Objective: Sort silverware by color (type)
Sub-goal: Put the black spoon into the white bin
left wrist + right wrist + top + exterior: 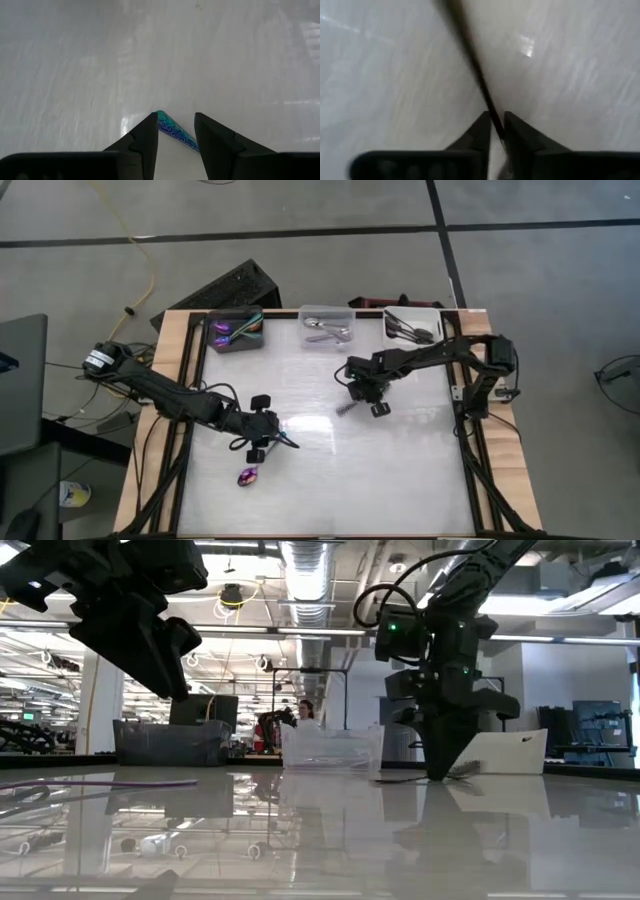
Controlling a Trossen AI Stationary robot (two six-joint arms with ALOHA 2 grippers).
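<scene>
Spoon, dark, sat between right tool's closing fingers; left tool gaped astride teal handle.

- No lettering, label, brand, number or sign can be read in any view: not on the table, the bins, the arms, or the room behind.
</scene>
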